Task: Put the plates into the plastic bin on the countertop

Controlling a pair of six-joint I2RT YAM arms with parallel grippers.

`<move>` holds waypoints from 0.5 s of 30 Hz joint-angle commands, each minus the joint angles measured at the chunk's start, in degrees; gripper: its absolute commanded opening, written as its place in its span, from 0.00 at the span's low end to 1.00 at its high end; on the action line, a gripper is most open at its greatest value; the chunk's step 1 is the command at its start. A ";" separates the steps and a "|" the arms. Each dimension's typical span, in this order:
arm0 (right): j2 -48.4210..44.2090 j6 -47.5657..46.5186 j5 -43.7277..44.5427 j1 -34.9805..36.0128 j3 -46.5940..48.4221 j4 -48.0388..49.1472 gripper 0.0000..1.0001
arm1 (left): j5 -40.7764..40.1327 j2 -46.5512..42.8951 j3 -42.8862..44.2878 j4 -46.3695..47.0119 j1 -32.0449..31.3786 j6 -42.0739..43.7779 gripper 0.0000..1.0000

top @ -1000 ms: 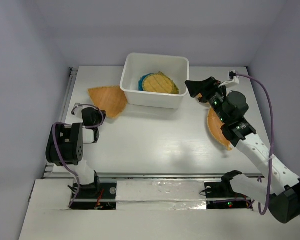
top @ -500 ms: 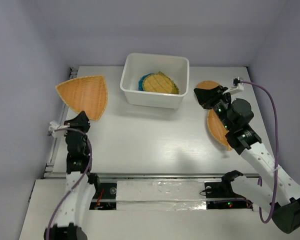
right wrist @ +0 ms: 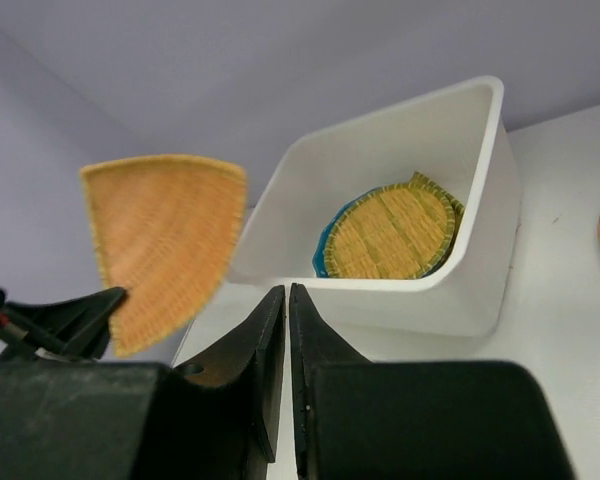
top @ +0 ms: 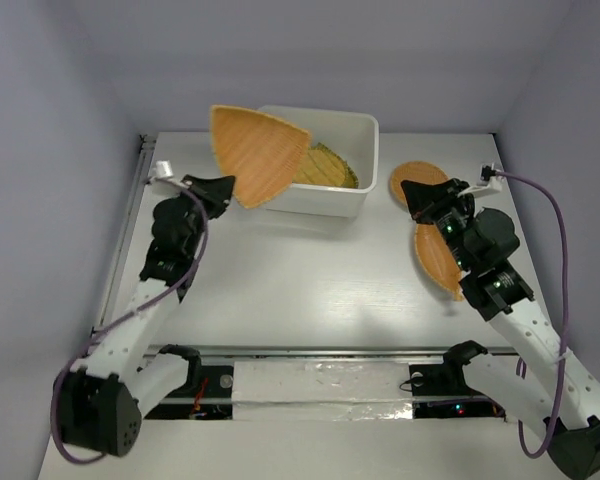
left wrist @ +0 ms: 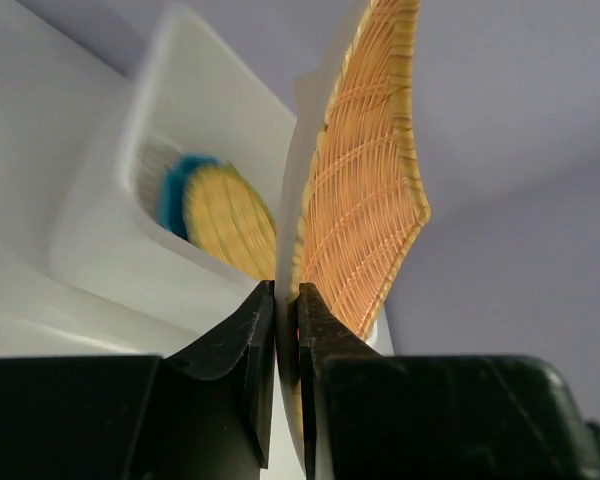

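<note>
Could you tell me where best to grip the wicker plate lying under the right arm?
Take the wicker plate by its uncovered rim, probably from above with one of the fingers inside and one outside: it lies flat, so only that thin edge offers a pinch.

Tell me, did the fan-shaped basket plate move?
Yes. Clamped in the left gripper, the fan-shaped wicker plate went from the table left of the white bin up over its left rim.
</note>
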 commanded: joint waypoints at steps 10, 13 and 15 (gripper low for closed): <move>-2.91 -2.00 3.21 -0.08 -1.41 -2.59 0.12 | 4.21 29.25 24.67 5.58 -12.74 6.77 0.00; -2.65 -2.08 3.04 -0.08 -1.94 -2.50 0.12 | 5.35 35.67 29.50 4.70 -12.74 6.07 0.00; -2.47 -2.08 2.95 -0.08 -2.38 -2.50 0.12 | 6.32 39.80 33.19 3.30 -12.74 5.72 0.00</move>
